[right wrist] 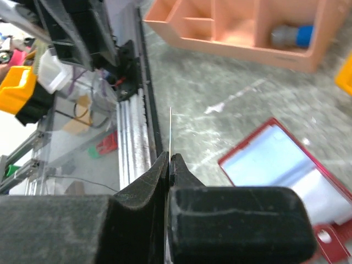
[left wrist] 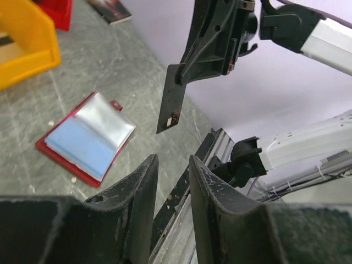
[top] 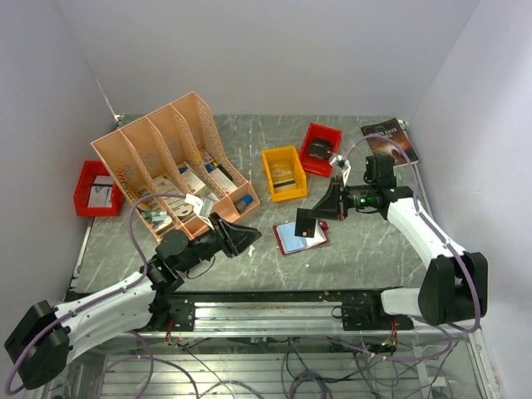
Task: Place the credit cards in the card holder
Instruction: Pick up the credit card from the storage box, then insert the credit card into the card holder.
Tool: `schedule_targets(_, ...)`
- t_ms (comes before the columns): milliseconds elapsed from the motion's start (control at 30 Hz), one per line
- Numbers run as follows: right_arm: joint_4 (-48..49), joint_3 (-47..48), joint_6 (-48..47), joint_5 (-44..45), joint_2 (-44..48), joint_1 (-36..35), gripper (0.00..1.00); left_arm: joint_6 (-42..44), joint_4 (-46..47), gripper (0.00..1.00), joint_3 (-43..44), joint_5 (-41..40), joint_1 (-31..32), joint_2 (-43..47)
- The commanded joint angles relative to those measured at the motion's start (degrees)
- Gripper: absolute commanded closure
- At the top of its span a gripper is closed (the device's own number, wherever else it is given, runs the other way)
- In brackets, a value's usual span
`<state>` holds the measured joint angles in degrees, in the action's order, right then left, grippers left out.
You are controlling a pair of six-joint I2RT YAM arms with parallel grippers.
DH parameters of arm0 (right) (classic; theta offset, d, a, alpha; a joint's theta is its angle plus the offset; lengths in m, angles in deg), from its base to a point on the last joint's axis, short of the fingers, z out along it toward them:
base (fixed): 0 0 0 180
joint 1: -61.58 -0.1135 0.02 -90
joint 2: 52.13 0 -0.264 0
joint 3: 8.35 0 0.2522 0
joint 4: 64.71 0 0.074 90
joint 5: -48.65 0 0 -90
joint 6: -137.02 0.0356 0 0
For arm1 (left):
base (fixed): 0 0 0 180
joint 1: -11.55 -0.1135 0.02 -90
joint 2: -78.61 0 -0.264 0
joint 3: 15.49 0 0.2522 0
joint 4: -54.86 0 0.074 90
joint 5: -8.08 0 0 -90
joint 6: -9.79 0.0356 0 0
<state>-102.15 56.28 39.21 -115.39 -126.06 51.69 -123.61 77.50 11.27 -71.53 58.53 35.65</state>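
Right jaws clamped on a dark card [left wrist: 169, 102], held on edge in the air above the tabletop [top: 374, 249], just over the holder [left wrist: 66, 160] but not touching it. The holder lies open and flat, clear pockets up. A blue card [left wrist: 77, 146] shows under the plastic, so I judge one is already in. Left jaws a little apart with nothing between them, high up near the holder's left side, not yet placed to pin it down. Left to do: slide this card's edge into a pocket, then fetch the rest. Something card-like sits in the yellow bin [top: 278, 154]; I can't tell how many remain. Early to midway, I'd say.
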Motion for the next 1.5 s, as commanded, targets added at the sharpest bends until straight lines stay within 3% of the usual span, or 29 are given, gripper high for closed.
schedule_targets(0,-8.0,-1.3,-11.5,4.8,-5.2,4.1,1.0,-5.3,1.3,0.6,-0.9,-8.7,2.1,-2.0)
schedule_targets(167,-17.9,3.2,-21.8,5.7,-15.6,6.8,1.0,-3.2,-2.9,0.6,3.7,-18.3,10.6,-9.5)
schedule_targets(333,-21.8,6.2,-24.7,5.6,-23.2,7.2,1.0,-6.3,3.2,0.6,5.3,-22.2,13.8,-22.0)
schedule_targets(500,-17.3,6.3,-19.0,8.6,-25.8,7.3,1.0,-7.7,5.3,0.59,9.2,-23.5,14.2,-32.2)
schedule_targets(733,-14.4,9.0,-14.3,8.1,-30.3,7.3,1.0,-7.3,4.7,0.6,13.5,-25.1,14.3,-39.6)
schedule_targets(1133,-8.2,7.7,-6.1,10.0,-32.6,7.2,1.0,-6.0,5.3,0.6,16.8,-26.2,14.2,-47.2)
schedule_targets(1467,-8.1,7.8,-4.8,10.6,-34.9,7.2,1.0,-3.2,-2.5,0.58,21.2,-28.3,14.3,-51.2)
